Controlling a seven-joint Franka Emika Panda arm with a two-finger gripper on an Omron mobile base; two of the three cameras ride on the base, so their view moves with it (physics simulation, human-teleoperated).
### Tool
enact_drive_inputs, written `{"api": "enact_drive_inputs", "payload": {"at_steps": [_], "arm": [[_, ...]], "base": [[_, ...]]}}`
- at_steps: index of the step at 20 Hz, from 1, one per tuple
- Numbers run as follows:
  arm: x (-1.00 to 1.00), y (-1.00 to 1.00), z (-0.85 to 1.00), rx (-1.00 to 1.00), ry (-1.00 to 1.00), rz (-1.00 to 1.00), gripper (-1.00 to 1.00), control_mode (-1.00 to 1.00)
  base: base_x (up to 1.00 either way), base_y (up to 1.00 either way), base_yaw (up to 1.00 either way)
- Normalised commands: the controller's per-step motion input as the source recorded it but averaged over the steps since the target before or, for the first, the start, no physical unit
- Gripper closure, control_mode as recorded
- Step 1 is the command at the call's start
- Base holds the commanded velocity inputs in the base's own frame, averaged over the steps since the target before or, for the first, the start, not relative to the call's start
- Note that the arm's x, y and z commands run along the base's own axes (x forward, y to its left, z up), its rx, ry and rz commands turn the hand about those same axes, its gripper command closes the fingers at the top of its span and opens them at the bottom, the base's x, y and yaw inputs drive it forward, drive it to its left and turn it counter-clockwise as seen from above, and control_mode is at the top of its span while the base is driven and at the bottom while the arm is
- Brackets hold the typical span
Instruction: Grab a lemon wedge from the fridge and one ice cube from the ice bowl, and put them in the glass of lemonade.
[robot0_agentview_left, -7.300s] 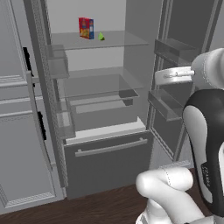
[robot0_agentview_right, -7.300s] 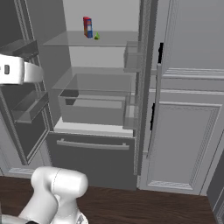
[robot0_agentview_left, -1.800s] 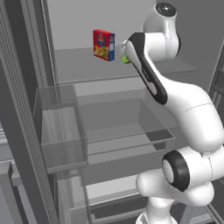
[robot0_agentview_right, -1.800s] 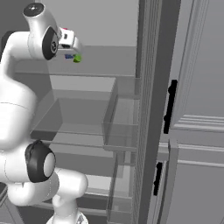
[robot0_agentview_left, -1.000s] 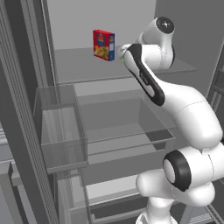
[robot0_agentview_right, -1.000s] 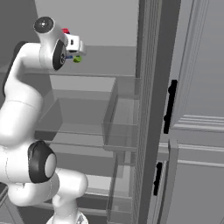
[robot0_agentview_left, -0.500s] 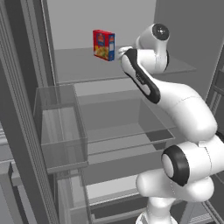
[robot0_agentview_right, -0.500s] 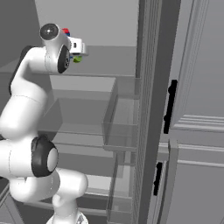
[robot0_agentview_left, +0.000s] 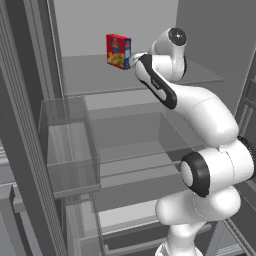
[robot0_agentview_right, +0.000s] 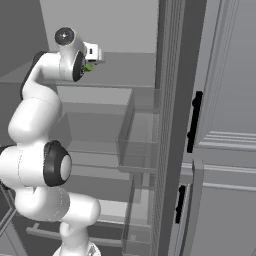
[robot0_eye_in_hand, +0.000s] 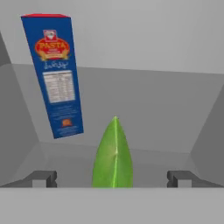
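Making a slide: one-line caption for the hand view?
Open claw straddles the green lemon wedge on the fridge shelf, beside a pasta box.

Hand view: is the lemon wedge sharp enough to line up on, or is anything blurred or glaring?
Hand view: the lemon wedge is crisp and evenly lit, no glare, centred in the open end effector; the pasta box print is slightly soft. Right base view: the wedge is a tiny green speck, partly hidden by the arm.
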Motion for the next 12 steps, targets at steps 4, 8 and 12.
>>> {"api": "enact_drive_inputs", "payload": {"at_steps": [4,8,12], "arm": [[0.12,0.0,0.0,0.0,0.07,0.0,-1.0,-1.0],[-0.03,0.09,0.0,0.0,0.08,0.0,-1.0,-1.0],[0.0,0.06,-0.01,0.0,0.02,0.0,-1.0,-1.0]], "base": [[0.0,0.0,0.0],[0.0,0.0,0.0],[0.0,0.0,0.0]]}}
